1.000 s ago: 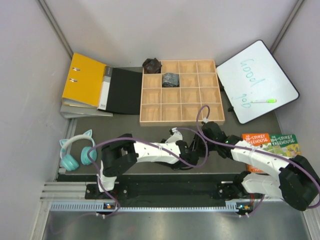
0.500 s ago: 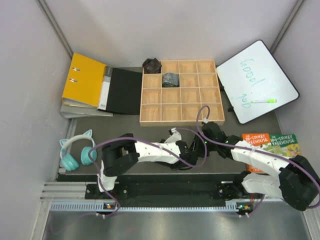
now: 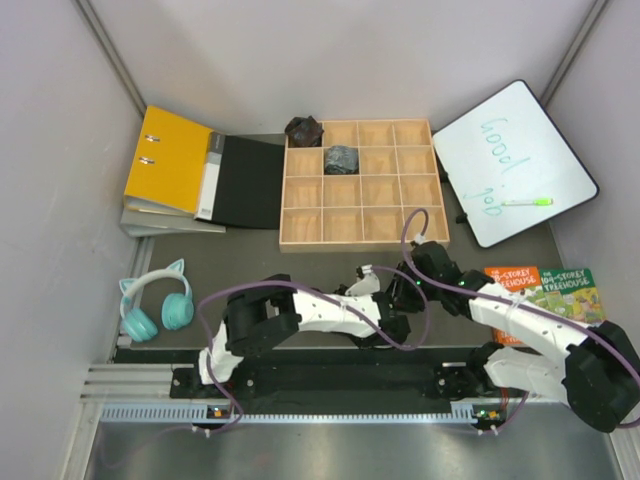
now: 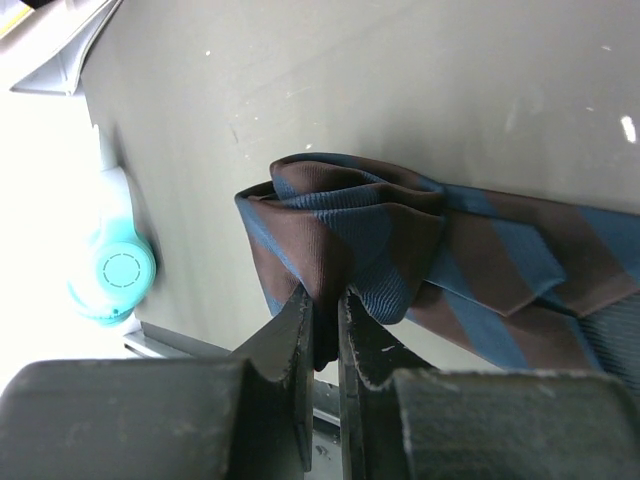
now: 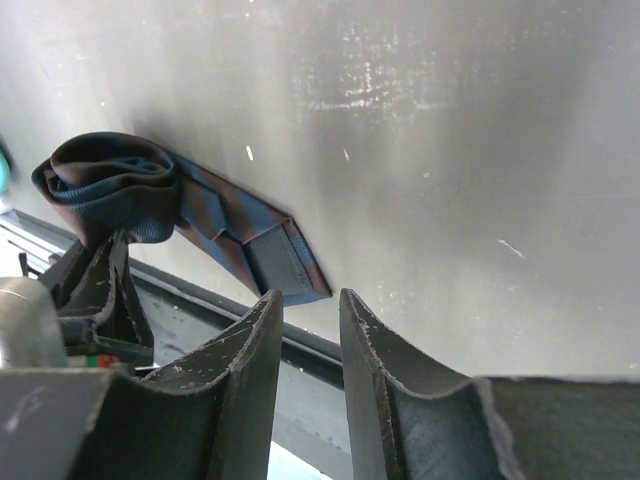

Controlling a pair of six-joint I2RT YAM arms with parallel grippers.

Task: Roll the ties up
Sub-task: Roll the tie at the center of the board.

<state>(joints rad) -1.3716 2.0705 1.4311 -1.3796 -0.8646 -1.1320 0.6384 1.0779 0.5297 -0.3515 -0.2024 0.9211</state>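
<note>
Standing over the arms, I count two ties already rolled: a brownish bundle [image 3: 304,130] in the far-left corner cell of the wooden tray [image 3: 360,243], and a greyish bundle [image 3: 341,158] one cell over and one row nearer, at about 4 o'clock from the first. The rest of the tray's cells look bare.

The third one is only partly rolled. The striped tie [image 4: 350,225], brown and blue, lies on the dark worktop [image 3: 250,250] at roughly 6 o'clock from the tray, between the two wrists. The left pincer [image 4: 324,310] is clamped on the near edge of its coil, the jaws nearly together with just fabric between them. The coil is loose and a bit lopsided, and a flat stretch of tie runs off toward 3 o'clock, unrolled.

The right pincer [image 5: 308,298] stands apart and holds nothing. The folded tail end of the tie lies just beyond its tips at about 11 o'clock.

By my reckoning the job is past halfway: the tail needs winding in, then this roll needs a cell.
</note>
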